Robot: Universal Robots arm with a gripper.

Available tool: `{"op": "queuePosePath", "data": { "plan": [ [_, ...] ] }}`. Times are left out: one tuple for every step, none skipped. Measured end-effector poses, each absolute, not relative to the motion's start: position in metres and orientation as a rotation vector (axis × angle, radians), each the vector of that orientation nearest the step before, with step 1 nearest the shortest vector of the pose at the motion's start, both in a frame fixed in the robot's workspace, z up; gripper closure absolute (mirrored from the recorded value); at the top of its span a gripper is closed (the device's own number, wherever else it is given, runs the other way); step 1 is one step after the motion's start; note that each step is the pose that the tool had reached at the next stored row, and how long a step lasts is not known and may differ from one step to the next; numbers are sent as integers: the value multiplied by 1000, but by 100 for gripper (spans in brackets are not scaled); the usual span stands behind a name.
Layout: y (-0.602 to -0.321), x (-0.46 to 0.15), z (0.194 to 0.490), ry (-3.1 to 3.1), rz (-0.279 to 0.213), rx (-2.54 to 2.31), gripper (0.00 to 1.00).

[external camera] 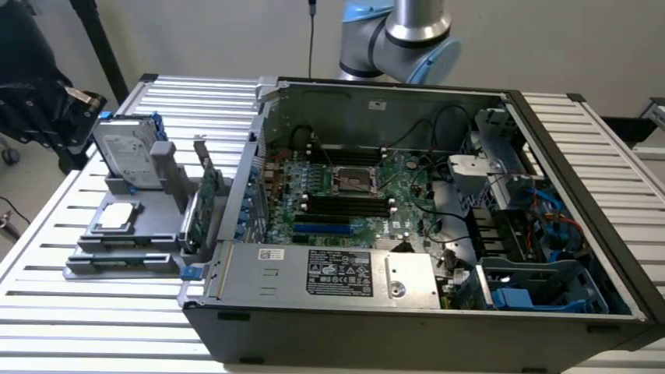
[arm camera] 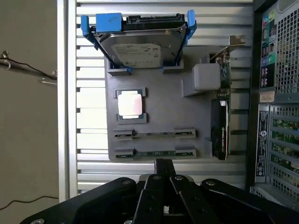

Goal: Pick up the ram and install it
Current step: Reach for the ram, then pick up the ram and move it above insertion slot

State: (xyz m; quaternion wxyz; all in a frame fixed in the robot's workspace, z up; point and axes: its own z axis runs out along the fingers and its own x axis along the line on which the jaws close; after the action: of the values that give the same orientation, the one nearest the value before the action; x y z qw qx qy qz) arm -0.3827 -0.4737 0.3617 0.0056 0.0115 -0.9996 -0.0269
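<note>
The ram (arm camera: 155, 153) is a thin green stick lying in the grey parts holder (arm camera: 159, 112), held between two grey clips at the holder's edge nearest my gripper. In the exterior view the ram (external camera: 117, 261) lies along the holder's front edge, at that view's left. My gripper (arm camera: 163, 164) hovers well above the holder, its fingers pressed together with nothing between them, their tips pointing just short of the ram. The black memory slots (external camera: 343, 205) sit in the middle of the motherboard inside the open case (external camera: 582, 179).
The holder also carries a silver hard drive (arm camera: 140, 46) in blue brackets, a square processor (arm camera: 130, 103) and a green expansion card (arm camera: 220, 126) standing on edge next to the case wall. The arm (external camera: 400, 35) rises behind the case. A slatted metal table (external camera: 93, 327) bears everything.
</note>
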Motion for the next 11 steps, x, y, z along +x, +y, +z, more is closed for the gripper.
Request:
{"op": "queuePosePath", "data": {
  "plan": [
    [-474, -383, 362, -3128, -83, 54, 89],
    [-474, -383, 362, -3128, -81, 58, 89],
    [-474, -383, 362, -3128, -81, 58, 89],
    [-474, -383, 362, -3128, -80, 58, 89],
    [-474, -383, 362, -3128, -81, 58, 89],
    [-474, -383, 362, -3128, -80, 58, 89],
    [-474, -383, 362, -3128, -81, 58, 89],
    [-474, -383, 362, -3128, -81, 58, 89],
    [-474, -383, 362, -3128, -81, 58, 89],
    [-474, -383, 362, -3128, -81, 58, 89],
    [-474, -383, 362, -3128, -81, 58, 89]
  ]
}}
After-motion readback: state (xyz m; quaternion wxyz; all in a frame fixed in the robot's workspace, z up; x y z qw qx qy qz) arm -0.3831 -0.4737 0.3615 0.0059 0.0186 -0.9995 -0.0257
